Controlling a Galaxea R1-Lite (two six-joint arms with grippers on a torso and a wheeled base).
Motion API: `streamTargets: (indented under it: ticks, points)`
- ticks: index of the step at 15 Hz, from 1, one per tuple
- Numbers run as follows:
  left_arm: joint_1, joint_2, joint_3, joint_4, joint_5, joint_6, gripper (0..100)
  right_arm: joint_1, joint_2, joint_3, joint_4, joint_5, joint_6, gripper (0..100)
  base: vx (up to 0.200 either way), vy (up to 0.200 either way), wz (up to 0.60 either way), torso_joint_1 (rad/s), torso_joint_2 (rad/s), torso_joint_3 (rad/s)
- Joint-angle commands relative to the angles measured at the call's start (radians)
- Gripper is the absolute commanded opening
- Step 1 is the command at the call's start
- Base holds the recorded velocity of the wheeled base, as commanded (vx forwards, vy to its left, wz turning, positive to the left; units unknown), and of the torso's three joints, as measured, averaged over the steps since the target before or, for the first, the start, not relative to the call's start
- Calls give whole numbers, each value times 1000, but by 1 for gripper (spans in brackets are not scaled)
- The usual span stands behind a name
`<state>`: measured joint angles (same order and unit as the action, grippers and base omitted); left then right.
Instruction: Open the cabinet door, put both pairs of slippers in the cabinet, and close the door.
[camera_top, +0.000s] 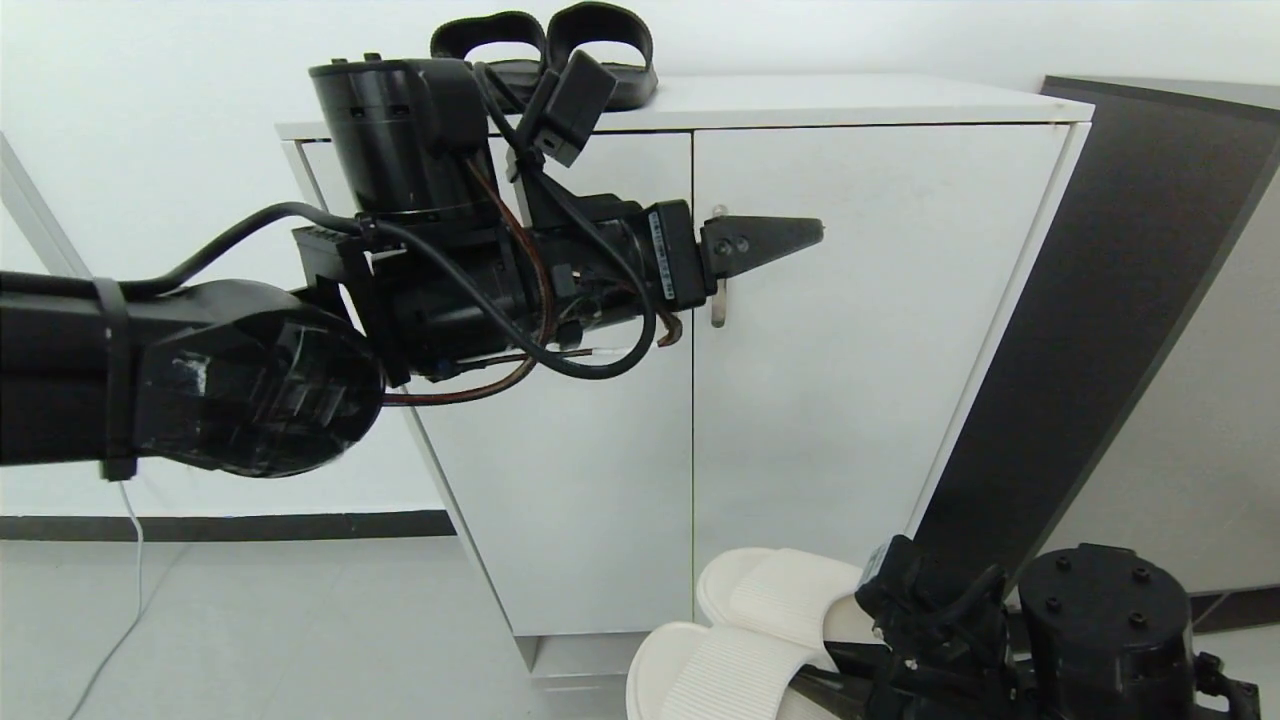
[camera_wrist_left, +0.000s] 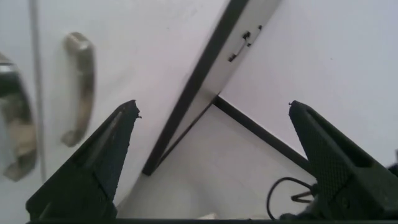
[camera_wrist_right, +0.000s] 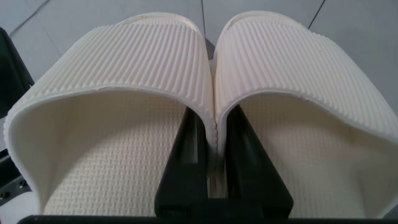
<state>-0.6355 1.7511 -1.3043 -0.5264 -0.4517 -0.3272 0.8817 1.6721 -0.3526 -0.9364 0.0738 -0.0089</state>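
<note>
Door-opening step: left gripper (camera_wrist_left: 212, 109) jaws wide, empty — handle (camera_wrist_left: 81, 87) just outside them; right gripper (camera_wrist_right: 214, 155) clamps white slippers (camera_wrist_right: 143, 74); next move should enclose handle.

The left arm (camera_top: 200, 380) is black throughout: a glossy black cylindrical motor housing (camera_top: 400, 135), a rounded glossy shell below and left of it, and black cables with a thin reddish-brown wire (camera_top: 535, 300) looping just below the housing. To the housing's right sit a small black camera box (camera_top: 578, 100), a white printed label (camera_top: 657, 255) and the left gripper (camera_top: 815, 233), its black triangular fingers (camera_top: 760, 242) bearing two round screws. Far below and right of the housing, the right arm's black round joint cap (camera_top: 1100, 600) shows a ring of small recessed screws.
</note>
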Motion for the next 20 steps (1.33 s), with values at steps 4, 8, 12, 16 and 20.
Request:
streamTargets:
  ticks: [4, 8, 12, 16, 20]
  points:
    - [36, 19, -17, 2, 27, -1, 100, 0, 6, 0, -1, 0, 0, 0, 0, 0, 0, 0, 0, 0]
    - [46, 62, -41, 0, 79, -1, 100, 0, 6, 0, -1, 0, 0, 0, 0, 0, 0, 0, 0, 0]
    - [46, 102, -82, 2, 113, -1, 100, 0, 6, -2, -1, 0, 0, 0, 0, 0, 0, 0, 0, 0]
    - [42, 137, -107, 6, 111, -1, 100, 0, 6, 0, -1, 0, 0, 0, 0, 0, 0, 0, 0, 0]
    - [40, 145, -113, 5, 107, -3, 100, 0, 8, 0, 1, 0, 0, 0, 0, 0, 0, 0, 0, 0]
